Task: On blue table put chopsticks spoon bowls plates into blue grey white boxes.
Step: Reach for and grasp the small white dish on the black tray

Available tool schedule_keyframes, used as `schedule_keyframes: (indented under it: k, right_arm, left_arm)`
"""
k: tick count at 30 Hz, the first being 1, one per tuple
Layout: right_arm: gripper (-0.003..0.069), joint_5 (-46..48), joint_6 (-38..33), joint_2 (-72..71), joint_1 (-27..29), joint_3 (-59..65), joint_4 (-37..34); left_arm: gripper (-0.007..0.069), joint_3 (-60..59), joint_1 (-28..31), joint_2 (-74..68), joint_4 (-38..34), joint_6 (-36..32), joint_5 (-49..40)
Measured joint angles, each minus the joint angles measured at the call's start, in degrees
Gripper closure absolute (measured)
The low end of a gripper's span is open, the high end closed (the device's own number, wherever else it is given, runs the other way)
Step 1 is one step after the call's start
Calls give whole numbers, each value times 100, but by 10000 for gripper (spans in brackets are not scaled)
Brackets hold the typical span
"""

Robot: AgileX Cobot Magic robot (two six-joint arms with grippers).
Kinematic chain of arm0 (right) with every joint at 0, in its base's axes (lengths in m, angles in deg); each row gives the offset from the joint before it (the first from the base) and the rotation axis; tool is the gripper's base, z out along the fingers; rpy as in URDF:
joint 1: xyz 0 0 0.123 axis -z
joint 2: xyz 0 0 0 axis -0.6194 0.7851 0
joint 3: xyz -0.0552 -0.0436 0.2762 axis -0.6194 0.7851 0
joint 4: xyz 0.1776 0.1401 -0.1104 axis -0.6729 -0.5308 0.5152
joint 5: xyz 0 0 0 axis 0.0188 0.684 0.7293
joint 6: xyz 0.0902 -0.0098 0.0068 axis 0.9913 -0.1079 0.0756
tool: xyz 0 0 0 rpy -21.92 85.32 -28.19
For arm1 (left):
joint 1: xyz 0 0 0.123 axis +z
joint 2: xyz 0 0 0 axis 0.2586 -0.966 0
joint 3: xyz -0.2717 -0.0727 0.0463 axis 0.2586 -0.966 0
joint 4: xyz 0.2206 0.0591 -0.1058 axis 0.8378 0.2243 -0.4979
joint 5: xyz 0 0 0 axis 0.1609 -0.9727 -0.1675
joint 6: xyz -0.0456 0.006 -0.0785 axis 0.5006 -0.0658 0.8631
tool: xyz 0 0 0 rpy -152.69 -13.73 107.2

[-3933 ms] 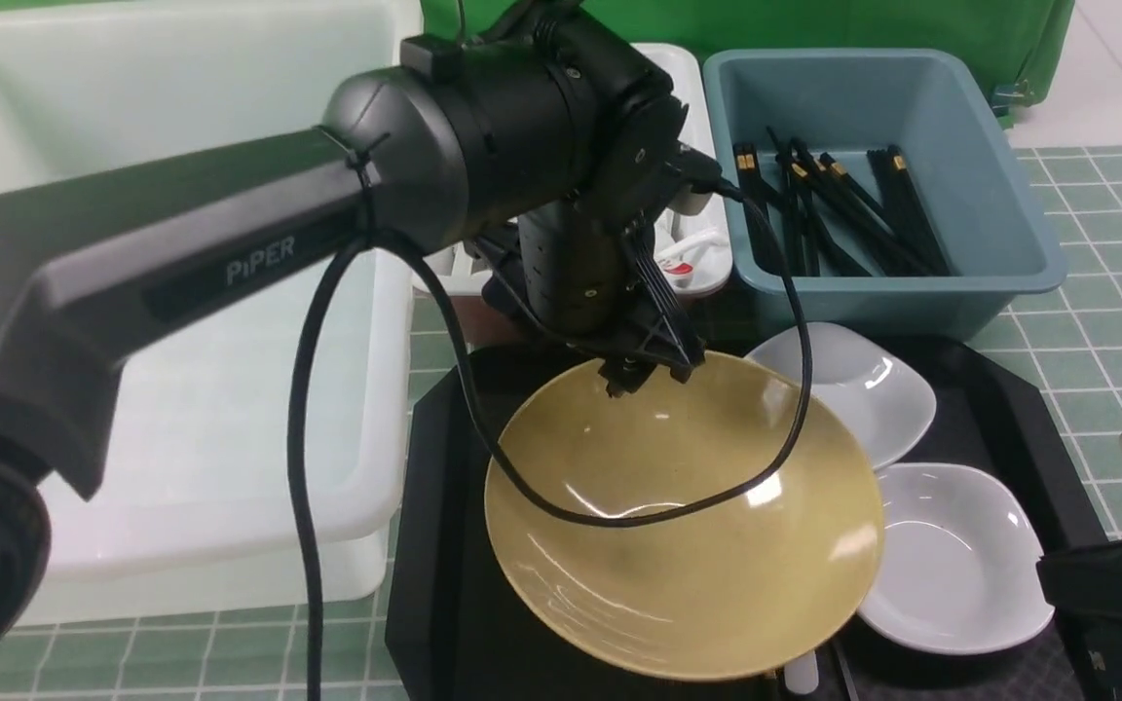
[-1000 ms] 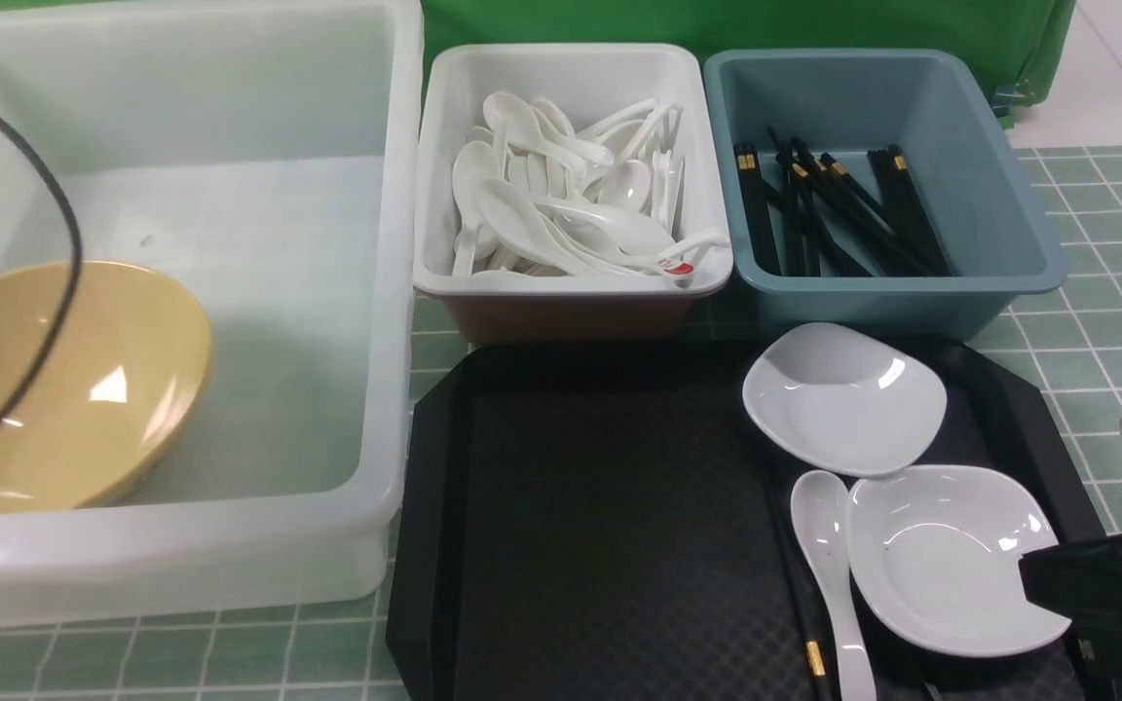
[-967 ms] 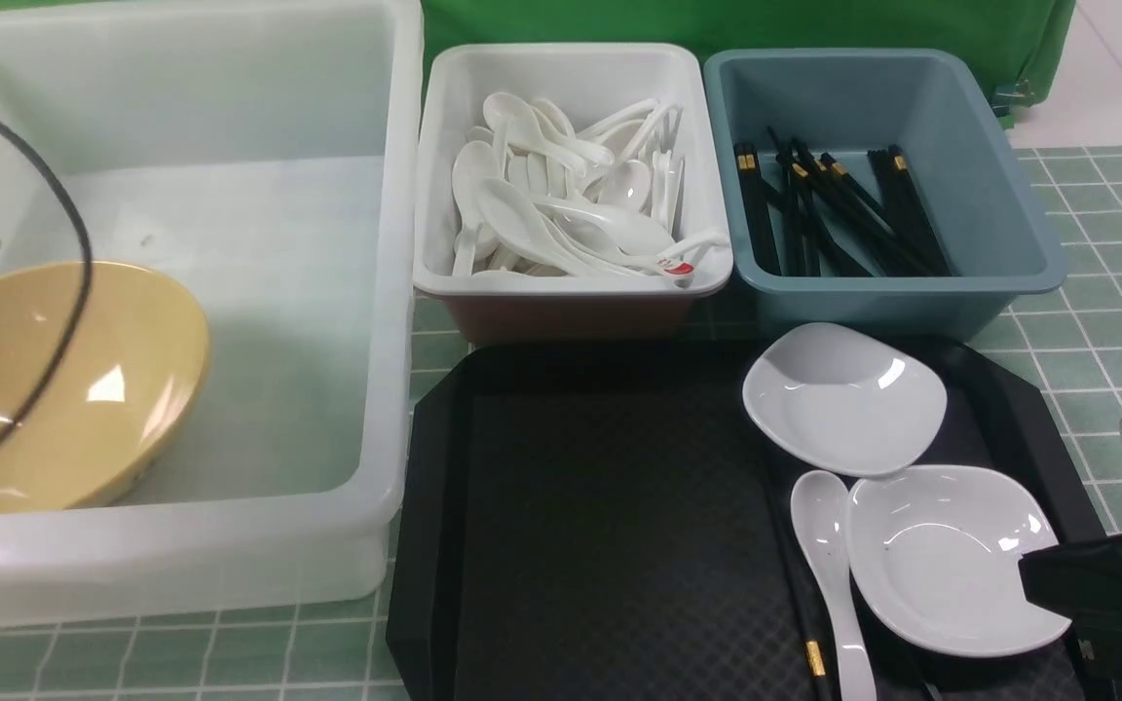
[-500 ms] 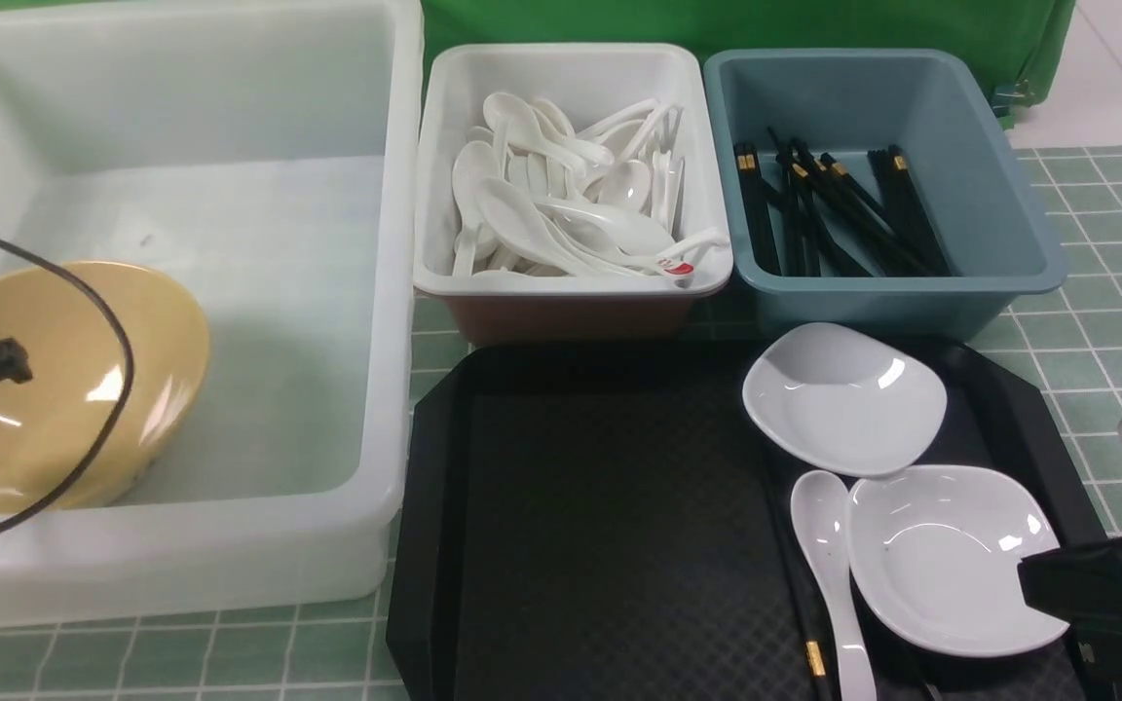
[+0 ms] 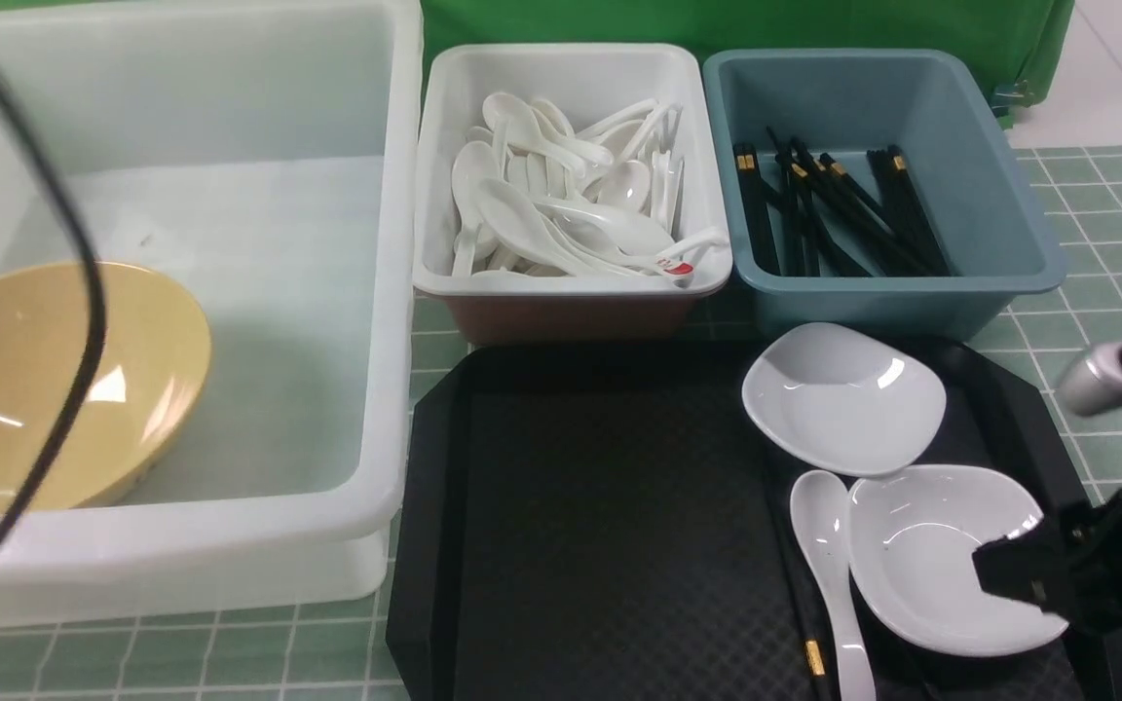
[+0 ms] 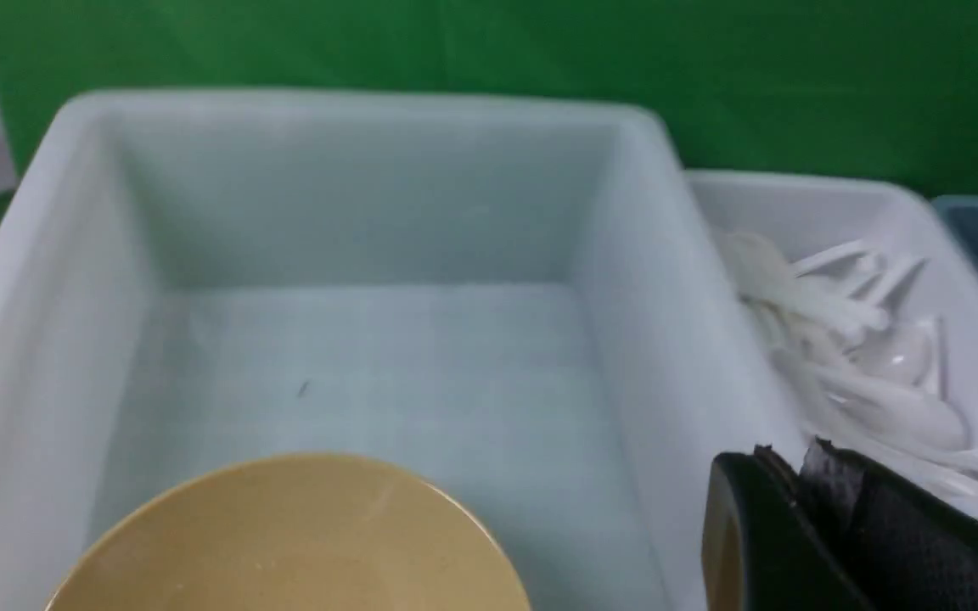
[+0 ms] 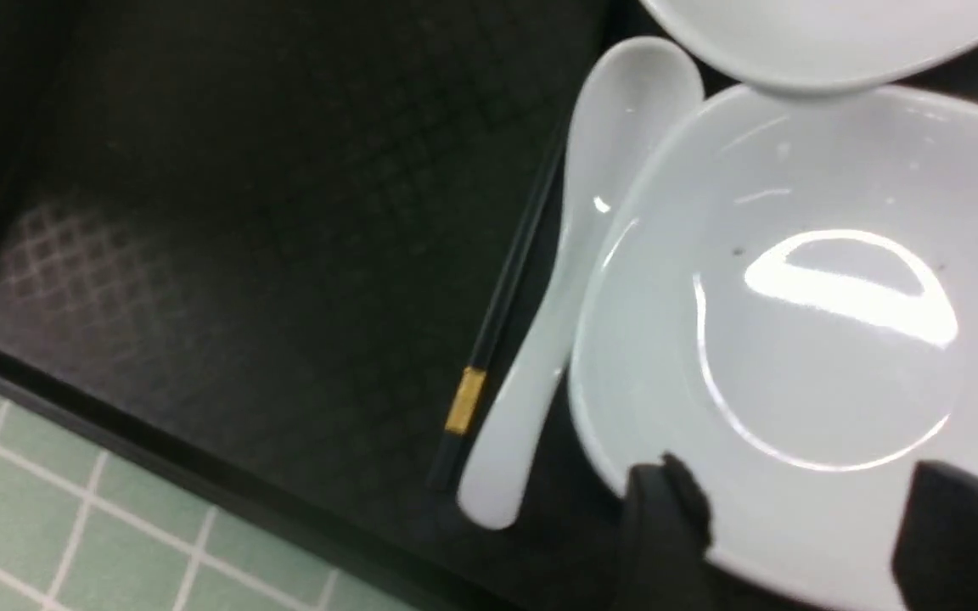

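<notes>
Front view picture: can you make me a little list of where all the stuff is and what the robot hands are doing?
Yellow bowl: inside the big translucent white box, at its near left.
Small white box: full of white spoons.
Blue-grey box: holds black chopsticks.
Black tray: far dish, near dish, loose spoon, single chopstick beside it.
Left gripper: shut, holding nothing.
Right gripper: open, over the near dish's edge.

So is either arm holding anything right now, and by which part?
Nothing is held. The left gripper is shut, empty; the right gripper, fingers open, hangs over the near plate.
</notes>
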Motion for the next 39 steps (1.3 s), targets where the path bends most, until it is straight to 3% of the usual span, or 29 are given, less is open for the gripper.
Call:
schedule_keyframes:
  k: [5, 8, 17, 22, 25, 33, 39]
  right_arm:
    - [204, 67, 876, 740, 0, -794, 1362]
    - [202, 78, 1342, 1235, 0, -1132, 1823]
    - [202, -293, 1567, 2503, 0, -1300, 2250]
    - [209, -506, 1592, 2891, -46, -1314, 1857]
    - [246, -507, 1217, 3062, -122, -1314, 1455]
    - [510, 240, 902, 2815, -174, -1700, 1193]
    - [585, 1027, 863, 2260, -174, -2397, 1334]
  left_arm:
    - [601, -1227, -63, 1639, 346, -168, -683]
    - [601, -2070, -63, 2527, 803, -216, -918]
    - [601, -2998, -63, 3713, 1038, -212, -639]
    - [601, -3101, -63, 3713, 980, -72, -204]
    - [601, -3157, -63, 3713, 980, 0, 28]
    - [601, -3203, -63, 3713, 1026, 17, 312]
    - [601, -3203, -63, 3713, 1044, 17, 338]
